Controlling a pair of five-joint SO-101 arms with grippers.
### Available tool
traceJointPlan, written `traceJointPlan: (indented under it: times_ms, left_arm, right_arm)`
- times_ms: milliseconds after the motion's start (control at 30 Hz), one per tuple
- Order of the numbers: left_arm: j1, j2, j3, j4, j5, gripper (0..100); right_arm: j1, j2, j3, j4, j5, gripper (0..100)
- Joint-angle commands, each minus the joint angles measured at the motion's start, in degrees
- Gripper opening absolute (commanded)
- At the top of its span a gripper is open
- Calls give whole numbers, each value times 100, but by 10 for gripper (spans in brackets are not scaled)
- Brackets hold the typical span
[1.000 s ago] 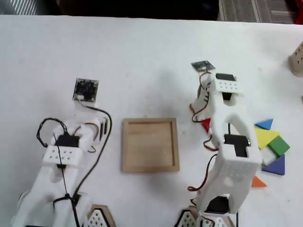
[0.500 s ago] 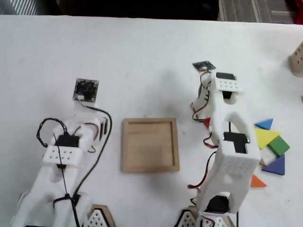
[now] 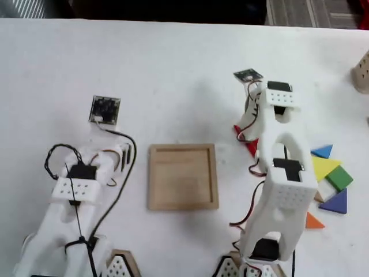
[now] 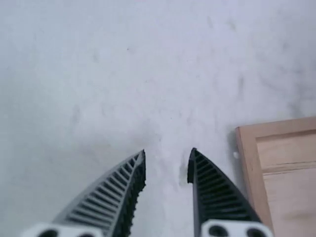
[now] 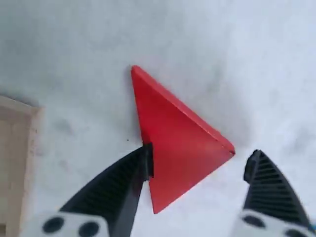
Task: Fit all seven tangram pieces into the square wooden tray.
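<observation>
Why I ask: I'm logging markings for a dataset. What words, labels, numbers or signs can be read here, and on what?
No text can be read anywhere in these views.
The wooden tray, the red triangle and the green square are plain, with no print.
Any marking on the dark circuit board is too small to read.
</observation>
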Motion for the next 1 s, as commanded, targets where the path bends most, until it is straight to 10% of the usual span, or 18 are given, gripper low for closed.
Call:
traceJointPlan:
  times_ms: [0, 967]
  left_arm:
    - [-22, -22, -26, -149, -35, 155]
    - [-22, -22, -35, -141, -35, 155]
  right_arm:
    - [57, 84, -193, -136, 185, 294]
    - [-303, 374, -193, 127, 510, 193]
